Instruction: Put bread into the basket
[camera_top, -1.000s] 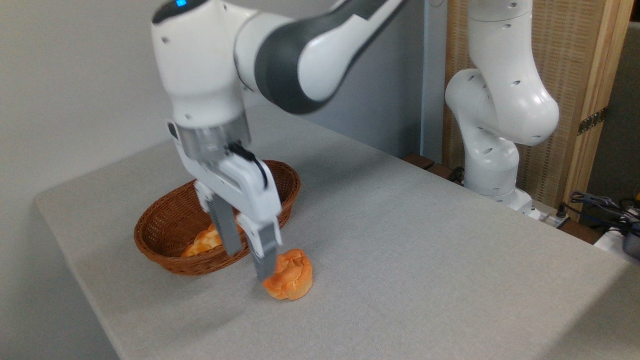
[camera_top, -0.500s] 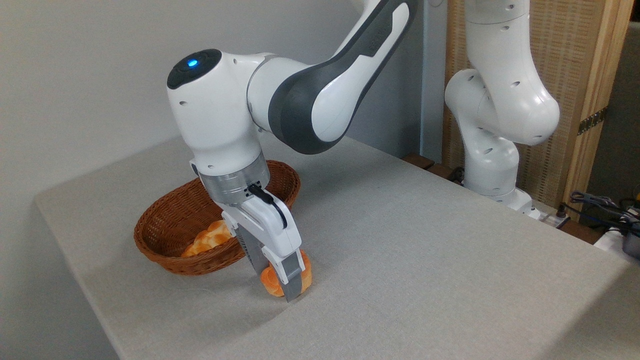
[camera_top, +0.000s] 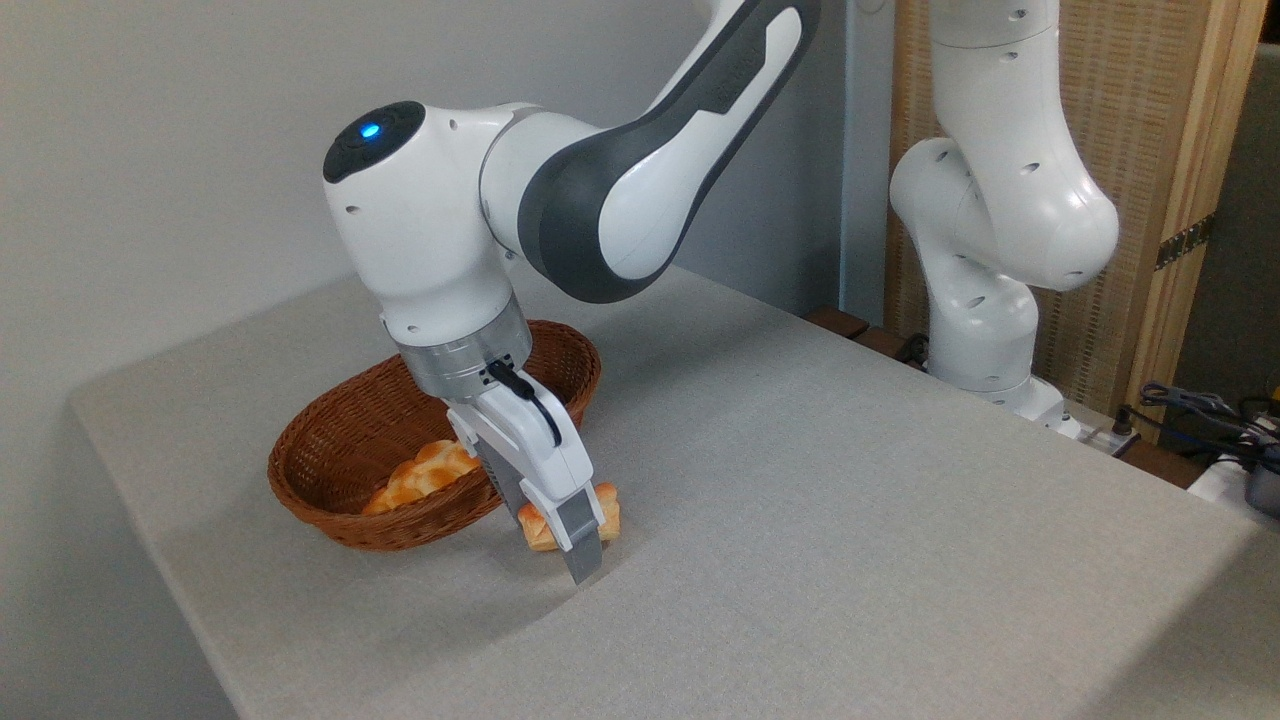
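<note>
The basket (camera_top: 330, 470) sits at left with a loaf (camera_top: 420, 478) inside, and just right of it the open gripper (camera_top: 572, 540) straddles the bread (camera_top: 606, 512), low over the surface (camera_top: 850, 500). The roll looks light and stiff, probably a replica, so its lumpy middle seems the safest hold. Against 0.5 s ago, it appears more hidden behind the fingers.

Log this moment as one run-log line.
gripper: open around small orange-golden lumpy roll | roll: just right of the oval reddish-brown wicker basket | basket holds: cross-hatched orange loaf
</note>
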